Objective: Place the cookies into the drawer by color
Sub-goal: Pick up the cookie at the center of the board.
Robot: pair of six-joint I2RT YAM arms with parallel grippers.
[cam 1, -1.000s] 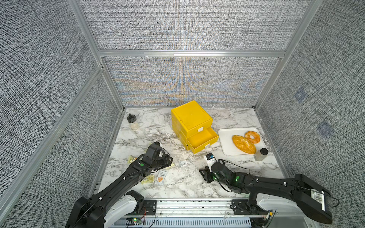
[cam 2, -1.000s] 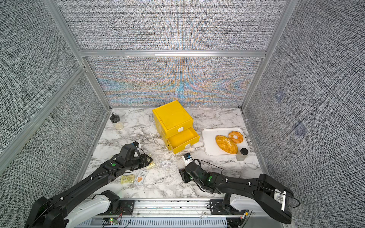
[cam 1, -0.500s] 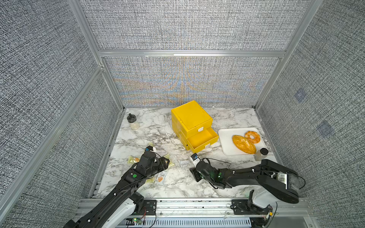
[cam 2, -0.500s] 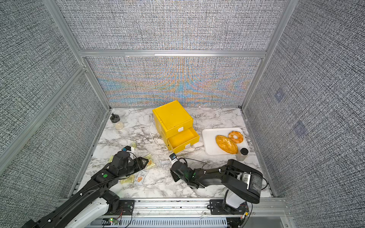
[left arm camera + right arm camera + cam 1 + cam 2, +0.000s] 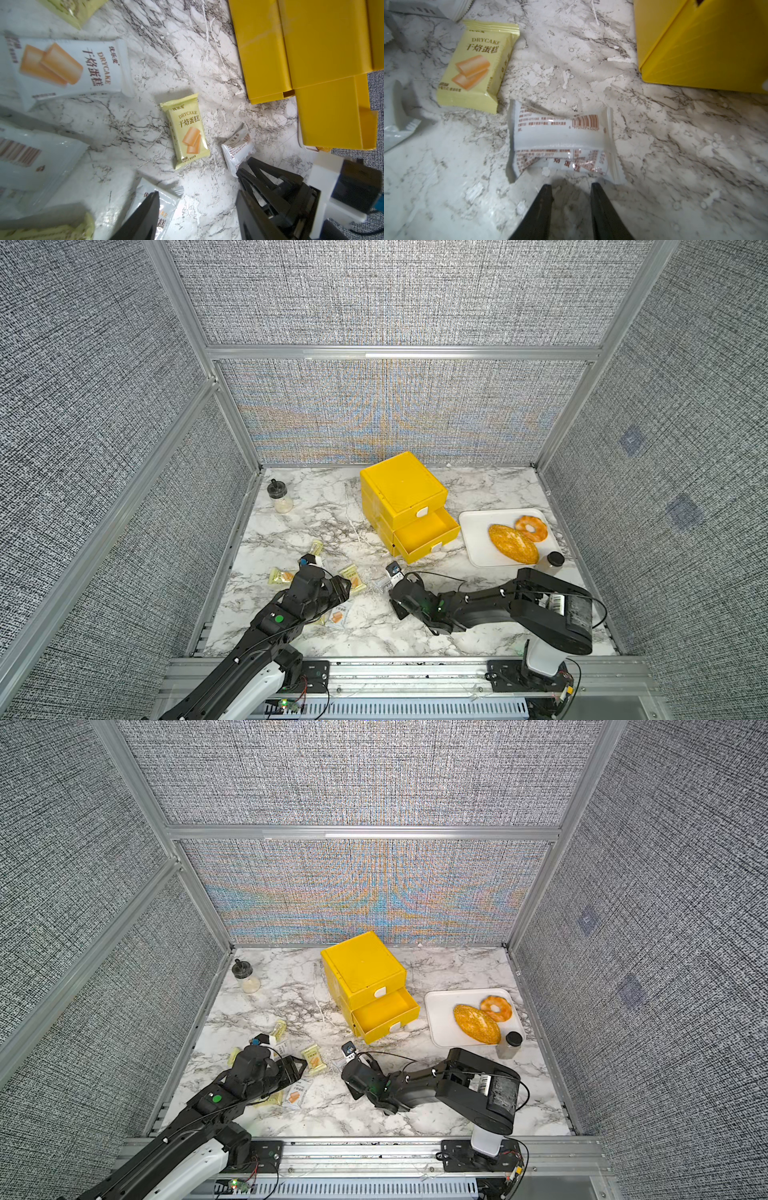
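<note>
right gripper has slid left since a second ago, jaws narrower, nothing between them; white cookie packet lies just ahead, maybe touching. left gripper wider now, empty, yellow cookie packet beyond. drawer unmoved on the table, one lower tray open.

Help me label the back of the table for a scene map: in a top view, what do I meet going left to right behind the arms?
black-lidded jar → yellow drawer box, one drawer pulled open → bread loaf → black-capped bottle
</note>
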